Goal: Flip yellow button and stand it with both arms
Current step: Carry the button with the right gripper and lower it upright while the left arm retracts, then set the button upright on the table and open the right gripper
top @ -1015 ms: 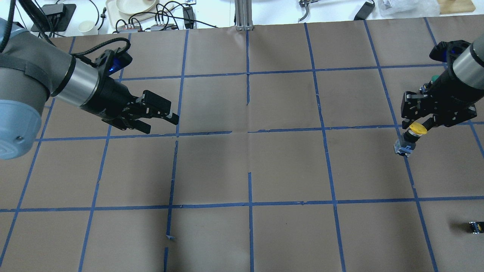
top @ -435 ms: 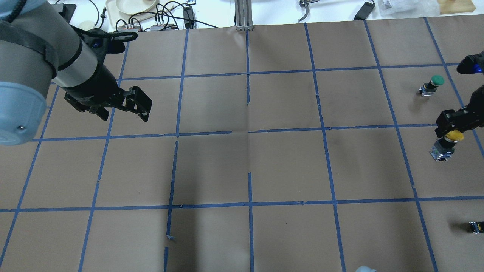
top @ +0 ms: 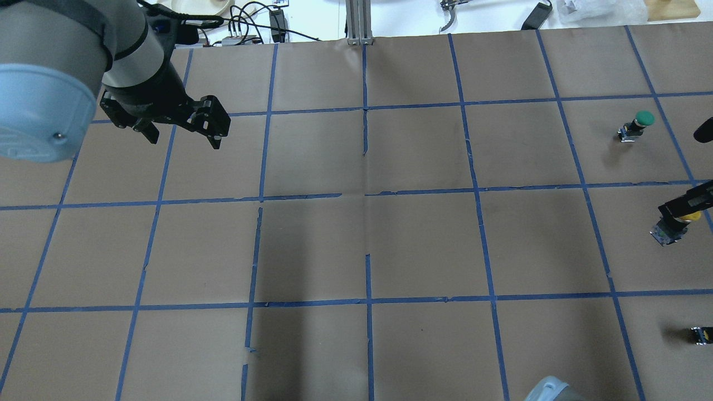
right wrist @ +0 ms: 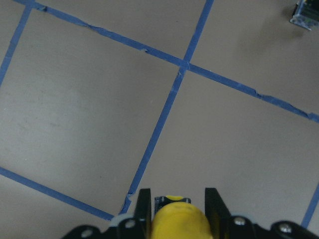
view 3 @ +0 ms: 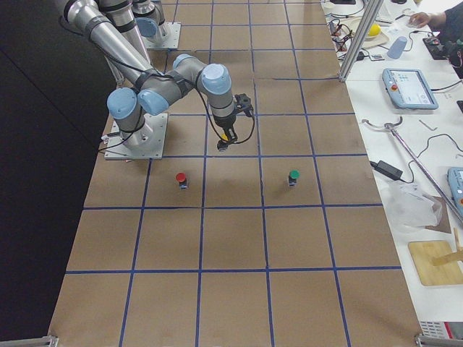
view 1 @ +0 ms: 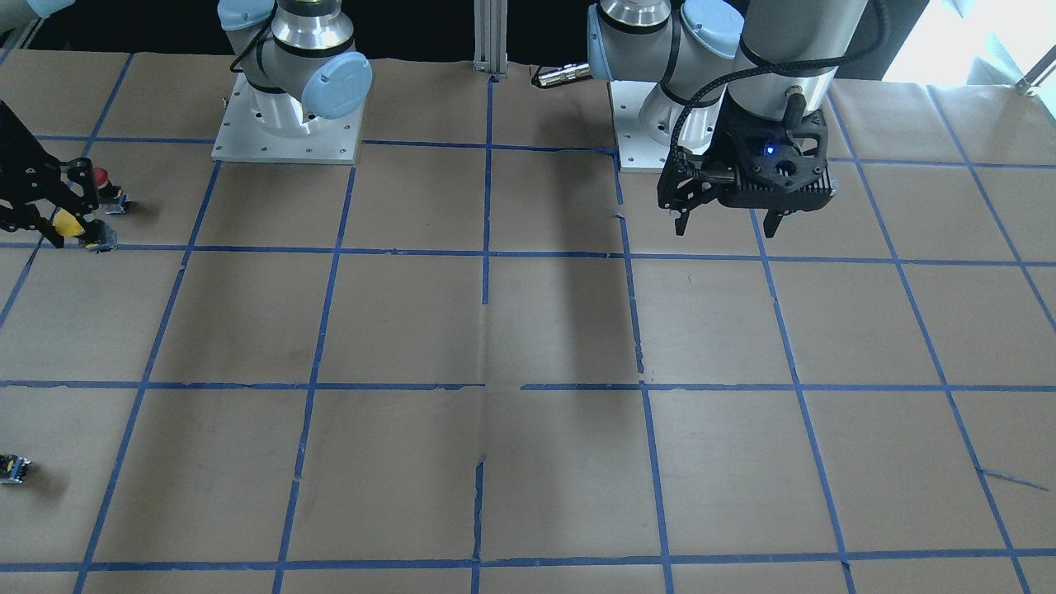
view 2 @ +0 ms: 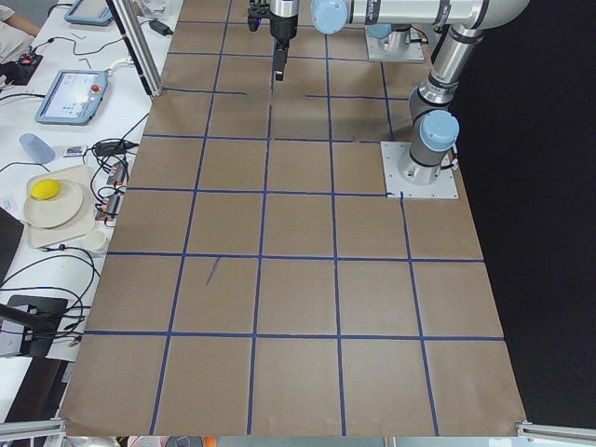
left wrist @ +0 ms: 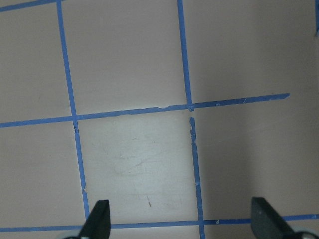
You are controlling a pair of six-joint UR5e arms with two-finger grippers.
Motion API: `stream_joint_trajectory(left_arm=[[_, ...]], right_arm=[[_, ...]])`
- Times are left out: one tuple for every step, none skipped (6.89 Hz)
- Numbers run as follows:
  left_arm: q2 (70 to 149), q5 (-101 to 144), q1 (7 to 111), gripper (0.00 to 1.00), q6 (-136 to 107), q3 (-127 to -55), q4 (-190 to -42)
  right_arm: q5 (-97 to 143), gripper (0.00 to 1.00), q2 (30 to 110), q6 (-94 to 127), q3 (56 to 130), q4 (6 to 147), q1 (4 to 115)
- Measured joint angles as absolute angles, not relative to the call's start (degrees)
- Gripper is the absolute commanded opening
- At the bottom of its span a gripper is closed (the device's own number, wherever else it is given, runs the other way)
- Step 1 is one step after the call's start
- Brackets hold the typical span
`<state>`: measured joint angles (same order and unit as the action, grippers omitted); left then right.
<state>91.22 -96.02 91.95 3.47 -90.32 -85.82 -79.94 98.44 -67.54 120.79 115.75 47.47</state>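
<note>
The yellow button (top: 671,228) was at the far right edge of the overhead view, on the robot's right side of the table (top: 423,245). It was clamped between the two fingers of the right gripper (top: 682,213). In the right wrist view its yellow cap (right wrist: 178,223) sat tight between the black fingers (right wrist: 144,205), nearest the camera, with the dark body pointing down toward the brown paper. From overhead the button hung tilted, cap up against the gripper and grey body lower and to the left. The body hung clear of the paper.

A green button (top: 638,125) stood upright farther from the robot. A red button (view 1: 103,186) stood just beside the right gripper (view 1: 56,224) in the front view.

The left gripper (top: 184,139) hung above the table on the robot's left side, well apart from the yellow button. Its fingers (left wrist: 99,221) were spread wide, and only taped paper showed between them in the left wrist view.
</note>
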Motion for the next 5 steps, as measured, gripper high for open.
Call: stream_joint_trajectory(left_arm=[[92.76,-96.05,92.06,1.0,3.26,-87.44,-87.9],[93.47,-95.99,92.1,1.0,3.17,-85.8,-89.14],[93.67,-94.61,92.13,1.0,2.54,-85.22,-89.62],[93.68,-92.16,92.11,1.0,1.36,-85.18,-89.77],[93.7,-90.88,92.06,1.0,0.6,-85.27,-89.77]], right_arm=[[-77.66,0.07,98.2,-73.76,121.43,116.92,46.67],[-76.05,0.07,97.55,-79.21,121.73,117.8,46.35],[-75.22,0.07,96.37,-84.18,121.9,119.22,45.93],[-74.56,0.08,95.01,-88.78,121.95,120.53,44.65],[-72.84,0.08,93.18,-93.97,121.96,121.14,42.33]])
